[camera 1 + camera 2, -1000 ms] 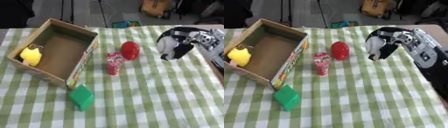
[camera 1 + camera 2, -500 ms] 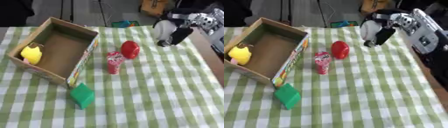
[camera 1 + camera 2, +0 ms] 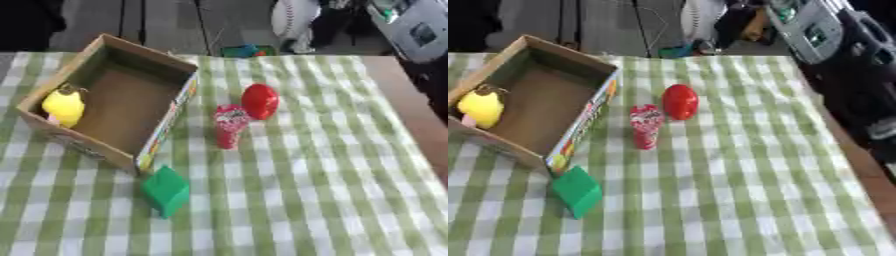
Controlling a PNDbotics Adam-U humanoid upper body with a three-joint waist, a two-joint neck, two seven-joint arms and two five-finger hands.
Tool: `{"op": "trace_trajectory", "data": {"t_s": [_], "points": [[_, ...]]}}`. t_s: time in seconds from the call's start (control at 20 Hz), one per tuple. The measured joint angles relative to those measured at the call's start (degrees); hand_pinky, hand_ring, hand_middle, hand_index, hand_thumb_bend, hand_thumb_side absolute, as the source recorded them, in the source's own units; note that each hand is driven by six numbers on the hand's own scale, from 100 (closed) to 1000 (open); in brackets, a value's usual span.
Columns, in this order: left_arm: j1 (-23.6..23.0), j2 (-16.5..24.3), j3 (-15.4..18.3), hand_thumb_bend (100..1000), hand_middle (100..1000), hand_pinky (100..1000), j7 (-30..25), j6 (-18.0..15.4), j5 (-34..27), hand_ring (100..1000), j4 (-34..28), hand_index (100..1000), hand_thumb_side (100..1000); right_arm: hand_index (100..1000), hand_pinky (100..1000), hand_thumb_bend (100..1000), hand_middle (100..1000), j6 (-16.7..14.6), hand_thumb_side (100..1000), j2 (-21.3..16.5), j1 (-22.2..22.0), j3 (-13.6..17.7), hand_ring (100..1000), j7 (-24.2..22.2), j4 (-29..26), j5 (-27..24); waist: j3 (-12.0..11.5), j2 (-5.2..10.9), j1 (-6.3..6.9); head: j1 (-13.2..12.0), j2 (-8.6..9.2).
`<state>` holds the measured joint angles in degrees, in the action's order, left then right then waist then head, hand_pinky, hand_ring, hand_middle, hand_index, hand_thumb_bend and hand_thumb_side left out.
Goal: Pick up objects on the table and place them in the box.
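My right hand [image 3: 319, 22] is raised past the table's [image 3: 332, 165] far edge, fingers curled round a white ball [image 3: 290, 17]; my right eye sees more of it. The box [image 3: 122, 107] holds a yellow toy [image 3: 63, 106].

You see the box [image 3: 166, 107] on the left side of the table [image 3: 332, 190]. A toy [image 3: 63, 106] sits inside it, at its left end. Just right of the box stands a packet [image 3: 230, 125], with a ball [image 3: 260, 101] close behind it. A block [image 3: 165, 190] lies in front of the box.
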<state>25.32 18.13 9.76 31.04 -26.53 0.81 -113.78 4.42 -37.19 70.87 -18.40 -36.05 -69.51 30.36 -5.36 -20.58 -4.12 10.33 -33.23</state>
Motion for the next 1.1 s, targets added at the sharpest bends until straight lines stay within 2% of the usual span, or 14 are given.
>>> {"op": "trace_trajectory", "data": {"t_s": [0.25, 0.3, 0.35, 0.6, 0.8, 0.95, 1.1], "points": [[0.72, 0.01, -0.19, 100, 653, 724, -0.31, -0.14, -0.33, 586, 0.0, 705, 1000, 556, 100, 100, 520, -0.56, 100, 2.88, 2.38, 0.91, 435, 0.46, 2.63, 1.92, -1.69, -0.15, -0.6, 1.57, 0.1], [0.97, 0.01, -0.33, 100, 652, 724, -0.41, -0.11, -0.41, 586, 0.0, 705, 1000, 554, 100, 100, 517, -0.68, 192, 3.81, 3.07, 1.14, 433, 0.61, 3.23, 2.46, -2.34, -0.31, -0.8, 2.03, 0.16], [1.18, 0.01, -0.4, 100, 652, 724, -0.52, -0.07, -0.42, 586, 0.0, 705, 1000, 554, 100, 100, 518, -0.86, 104, 4.86, 3.66, 1.29, 434, 0.79, 3.8, 3.0, -2.85, -0.44, -1.06, 2.54, 0.33], [2.27, 0.01, -0.74, 100, 652, 724, -0.92, -0.07, -0.99, 579, 0.0, 705, 1000, 554, 100, 100, 517, -1.77, 112, 8.07, 4.81, 1.81, 433, 1.62, 6.46, 5.32, -4.54, -0.86, -1.38, 4.5, 1.11], [3.51, -0.01, -0.98, 100, 652, 724, -1.33, -0.22, -1.48, 576, 0.0, 705, 1000, 552, 100, 100, 516, -1.93, 119, 10.89, 6.4, 2.75, 429, 2.76, 8.8, 7.78, -7.05, -1.89, -2.22, 6.22, 1.96], [4.2, -0.08, -1.15, 100, 652, 723, -1.62, -0.36, -1.88, 576, 0.0, 705, 1000, 551, 100, 100, 515, -2.0, 120, 12.79, 7.02, 3.74, 429, 4.27, 10.68, 9.94, -8.09, -2.38, -2.29, 7.51, 2.52], [5.52, -0.45, -1.48, 100, 652, 723, -2.02, -0.55, -2.42, 576, 0.0, 706, 1000, 549, 100, 100, 515, -1.64, 115, 15.36, 8.01, 5.01, 428, 7.02, 13.33, 13.91, -10.86, -3.51, -2.34, 9.87, 3.47]]}}
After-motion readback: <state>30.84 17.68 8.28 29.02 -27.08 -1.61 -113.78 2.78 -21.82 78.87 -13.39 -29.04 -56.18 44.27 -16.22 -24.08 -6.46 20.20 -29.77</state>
